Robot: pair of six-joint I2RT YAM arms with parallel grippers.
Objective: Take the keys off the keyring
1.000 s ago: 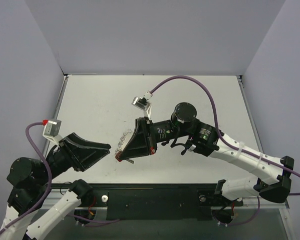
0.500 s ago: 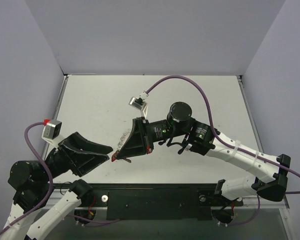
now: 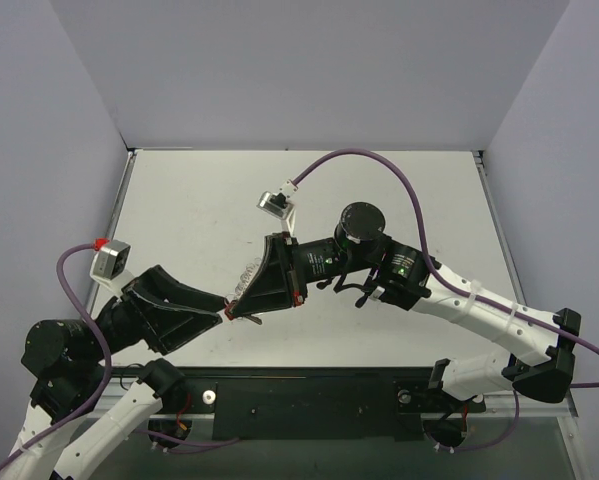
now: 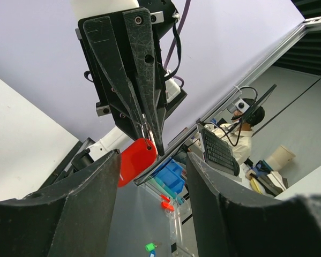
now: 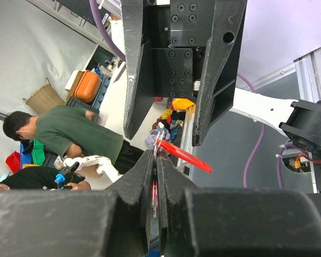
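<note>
The key [image 4: 135, 161] has a flat red head and hangs from a thin metal keyring [image 5: 159, 140]. My right gripper [image 5: 158, 156] is shut on that keyring, and the key's red head [image 5: 185, 156] sticks out sideways past its tips. In the top view the right gripper [image 3: 239, 311] points left and down, with the key [image 3: 229, 313] at its tip. My left gripper [image 4: 152, 160] is open and faces it tip to tip. Its fingers [image 4: 80, 198] stand on either side of the key without touching it. The key's blade shows in the top view.
The white table [image 3: 379, 190] lies under both arms, walled by pale panels at the back and sides. A small pale glittering object [image 3: 247, 279] sits by the right gripper's upper edge. A purple cable [image 3: 379, 160] arcs over the table's far half.
My left gripper has moved slightly towards the right gripper, and its open fingers now flank the red key. The right gripper shifted slightly left and stayed shut.
</note>
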